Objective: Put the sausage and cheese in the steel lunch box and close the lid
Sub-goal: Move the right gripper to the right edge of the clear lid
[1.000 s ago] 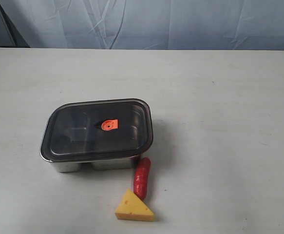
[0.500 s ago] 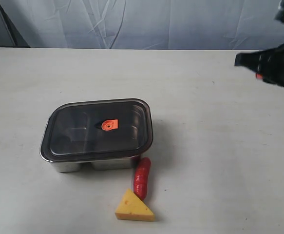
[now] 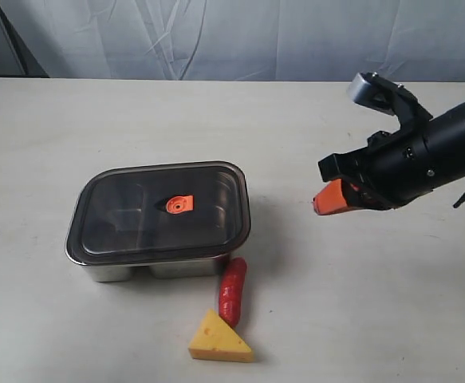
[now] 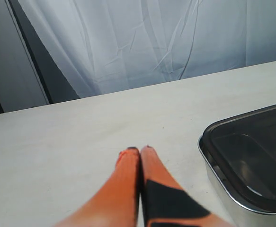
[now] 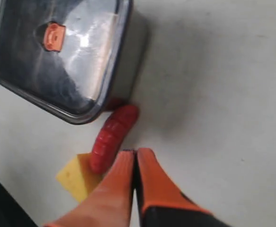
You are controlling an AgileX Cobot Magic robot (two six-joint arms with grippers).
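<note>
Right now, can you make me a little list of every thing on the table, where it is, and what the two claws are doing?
lid: closed on the steel lunch box
box inside: looks empty through the lid
sausage: on the table, outside the box, by its corner
cheese: on the table, right beside the sausage
right claw: shut, holding nothing, off to the side of the box
left claw: shut, holding nothing, near the box

Blk right arm w/ grey cam block; left end effector & right end effector orange w/ blk patches.
</note>
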